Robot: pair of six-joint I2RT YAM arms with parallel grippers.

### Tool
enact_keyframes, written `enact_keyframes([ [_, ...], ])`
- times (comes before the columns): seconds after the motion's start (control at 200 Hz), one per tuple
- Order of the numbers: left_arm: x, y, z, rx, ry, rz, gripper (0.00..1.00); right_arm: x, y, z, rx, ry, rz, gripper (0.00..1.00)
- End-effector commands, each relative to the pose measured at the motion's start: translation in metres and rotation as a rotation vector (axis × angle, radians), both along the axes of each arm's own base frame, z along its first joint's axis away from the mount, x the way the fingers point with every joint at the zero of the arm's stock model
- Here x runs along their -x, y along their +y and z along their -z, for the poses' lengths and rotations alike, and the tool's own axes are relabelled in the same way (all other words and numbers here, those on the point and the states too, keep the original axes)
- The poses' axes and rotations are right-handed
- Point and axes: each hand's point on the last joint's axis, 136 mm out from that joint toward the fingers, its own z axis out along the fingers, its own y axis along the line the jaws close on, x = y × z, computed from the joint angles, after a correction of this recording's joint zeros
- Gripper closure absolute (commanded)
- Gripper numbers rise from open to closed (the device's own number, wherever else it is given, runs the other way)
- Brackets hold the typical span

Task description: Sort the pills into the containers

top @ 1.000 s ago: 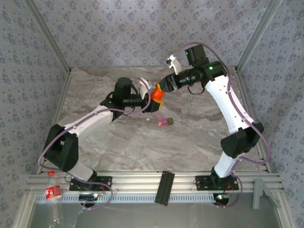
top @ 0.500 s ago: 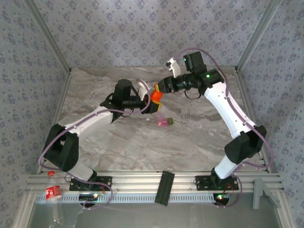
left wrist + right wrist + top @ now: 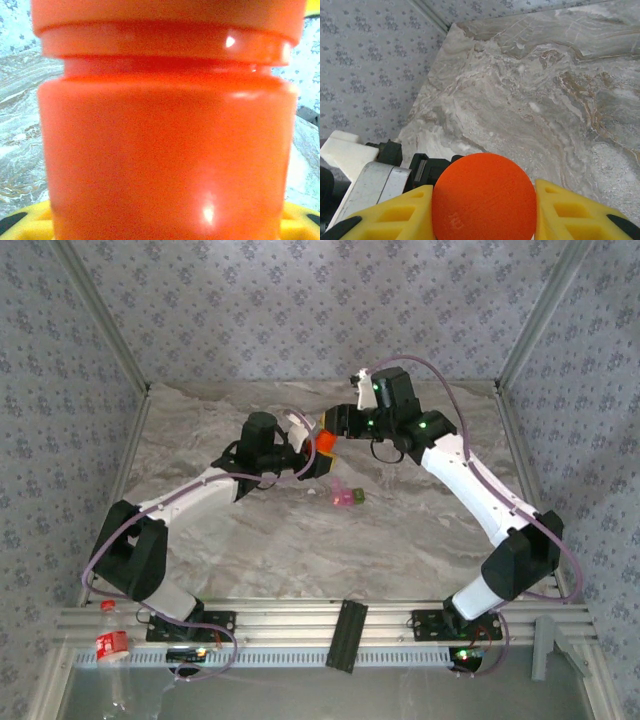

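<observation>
An orange bottle [image 3: 323, 445] hangs above the marble table, with my left gripper [image 3: 311, 456] shut on its body [image 3: 165, 150]. My right gripper [image 3: 334, 428] comes at it from the right. Its yellow fingers [image 3: 395, 217] press on both sides of the round orange cap [image 3: 485, 197]. The containers [image 3: 346, 497], a small joined pink and green pair, lie on the table just below and to the right of the bottle. The pills are hidden.
The marble table [image 3: 300, 540] is walled by patterned panels at the back and on both sides. On the near rail sit a plastic bottle with a red label [image 3: 112, 642], a black block [image 3: 345, 633] and a grey bracket [image 3: 548, 642].
My right arm has swung left and brought its gripper onto the bottle's cap, where its fingers have narrowed. The left gripper and the bottle have barely moved.
</observation>
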Motion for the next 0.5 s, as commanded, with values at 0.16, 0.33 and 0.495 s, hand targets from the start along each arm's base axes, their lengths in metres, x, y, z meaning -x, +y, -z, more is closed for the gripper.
enact_keyframes([
  [0.16,-0.010,-0.001,-0.073,0.138,-0.222,-0.044,1.00,0.008,-0.005,0.013,-0.002,0.096,0.081,0.55],
  [0.33,-0.011,-0.001,-0.071,0.132,-0.221,-0.044,1.00,0.010,-0.004,0.011,-0.005,0.101,0.069,0.52],
  [0.495,-0.011,0.000,-0.066,0.119,-0.215,-0.046,1.00,0.006,-0.007,0.000,-0.013,0.085,0.056,0.50],
])
